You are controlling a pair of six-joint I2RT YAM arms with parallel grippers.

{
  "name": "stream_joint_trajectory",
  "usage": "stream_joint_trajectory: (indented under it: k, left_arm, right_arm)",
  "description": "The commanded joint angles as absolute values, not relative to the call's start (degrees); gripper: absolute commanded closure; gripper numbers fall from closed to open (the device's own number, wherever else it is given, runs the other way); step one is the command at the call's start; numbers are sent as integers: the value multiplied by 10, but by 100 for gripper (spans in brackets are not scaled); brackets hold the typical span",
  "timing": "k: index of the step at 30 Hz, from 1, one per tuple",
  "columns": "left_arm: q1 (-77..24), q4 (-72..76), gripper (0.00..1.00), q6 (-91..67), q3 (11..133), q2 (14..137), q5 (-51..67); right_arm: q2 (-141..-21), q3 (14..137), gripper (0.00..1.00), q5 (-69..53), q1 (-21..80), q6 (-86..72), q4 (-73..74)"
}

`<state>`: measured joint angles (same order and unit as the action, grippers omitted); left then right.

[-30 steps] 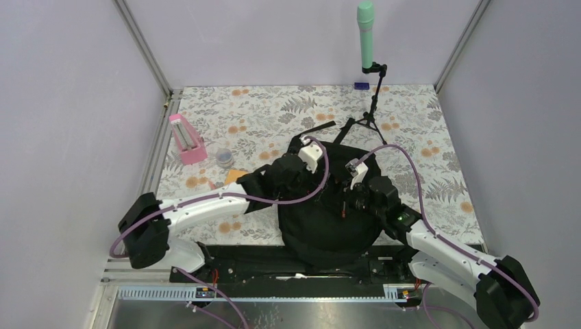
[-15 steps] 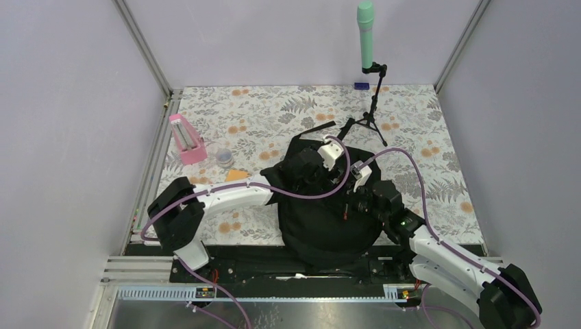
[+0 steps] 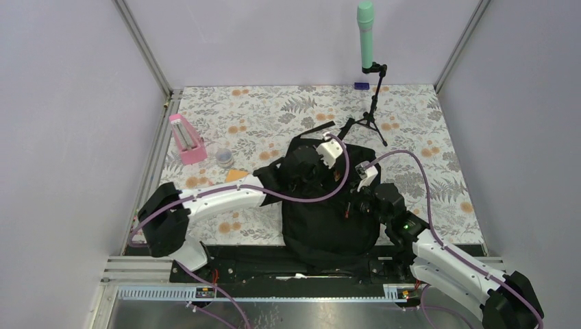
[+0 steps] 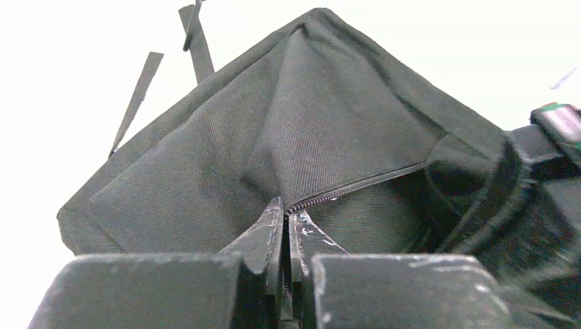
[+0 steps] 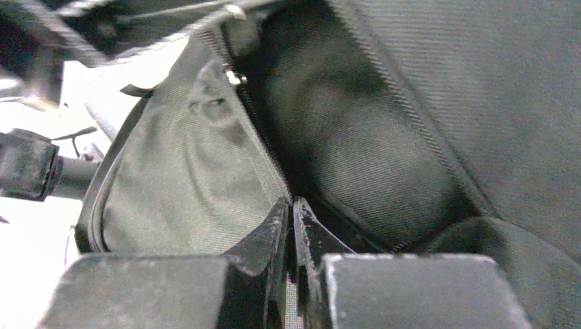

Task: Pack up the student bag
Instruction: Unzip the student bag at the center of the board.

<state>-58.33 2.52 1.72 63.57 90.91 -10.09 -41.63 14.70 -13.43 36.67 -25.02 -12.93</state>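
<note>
The student bag (image 3: 329, 229), a big black backpack, lies at the table's near middle between both arms. My left gripper (image 3: 307, 181) is over its upper part. In the left wrist view the left gripper (image 4: 286, 209) is shut on the bag's (image 4: 322, 123) zipper edge (image 4: 356, 188), and the fabric rises in a peak. My right gripper (image 3: 349, 208) is at the bag's right side. In its wrist view the right gripper (image 5: 290, 204) is shut on the rim of the opening, between grey lining (image 5: 178, 171) and the dark interior (image 5: 356, 144). A metal zipper pull (image 5: 233, 75) shows above.
A pink holder (image 3: 186, 139), a small round jar (image 3: 225, 158) and an orange piece (image 3: 236, 175) lie left of the bag. A green microphone (image 3: 366, 34) on a black tripod (image 3: 370, 120) stands behind it, near a small blue object (image 3: 361, 86). Walls enclose the table.
My left arm swung right over the bag and its gripper closed on the zipper edge. The bag's top shifted and flattened a little. My right arm barely moved.
</note>
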Motion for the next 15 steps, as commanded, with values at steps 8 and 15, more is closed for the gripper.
stream_joint_trajectory:
  k: [8, 15]
  left_arm:
    - [-575, 15, 100, 81, 757, 810, -117]
    - [-571, -20, 100, 146, 788, 802, -160]
  right_arm:
    - [-416, 135, 92, -6, 369, -267, -32]
    - [-390, 138, 92, 30, 369, -282, -7]
